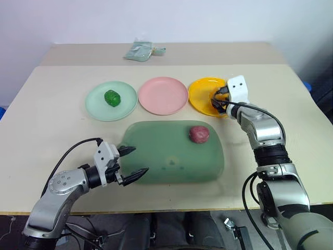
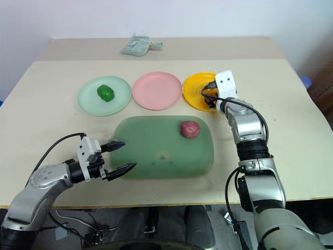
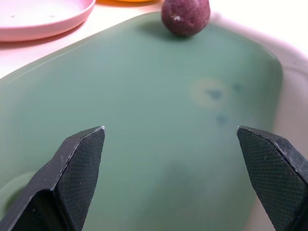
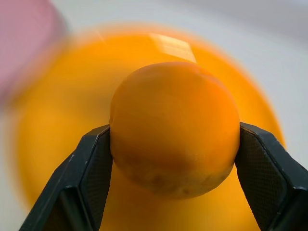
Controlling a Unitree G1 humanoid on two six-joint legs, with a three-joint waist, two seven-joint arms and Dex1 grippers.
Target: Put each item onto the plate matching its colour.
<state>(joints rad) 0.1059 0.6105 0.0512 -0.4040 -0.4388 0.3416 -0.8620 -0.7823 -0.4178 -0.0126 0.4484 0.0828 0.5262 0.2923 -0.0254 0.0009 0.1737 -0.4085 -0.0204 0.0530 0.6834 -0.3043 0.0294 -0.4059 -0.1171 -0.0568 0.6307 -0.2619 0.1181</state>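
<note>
Fingers of the right gripper (image 4: 175, 139) clamp the orange ball (image 4: 174, 127) over the yellow-orange plate (image 1: 200, 96); left gripper (image 1: 133, 162) spread wide, empty.

Beyond the translucent green board (image 1: 171, 156) sit three plain plates: mint green (image 1: 96, 107), pink (image 1: 163, 95) and yellow-orange (image 1: 200, 94). A bumpy dark green ball (image 1: 112, 97) lies on the mint one. A purple-red toy (image 1: 199, 134) rests on the board. The right tool (image 4: 175, 139), black-fingered, clamps a round orange toy (image 4: 175, 127). The tabletop (image 1: 52, 104) is beige; a pale green packet (image 1: 139, 51) lies far beyond the board.
</note>
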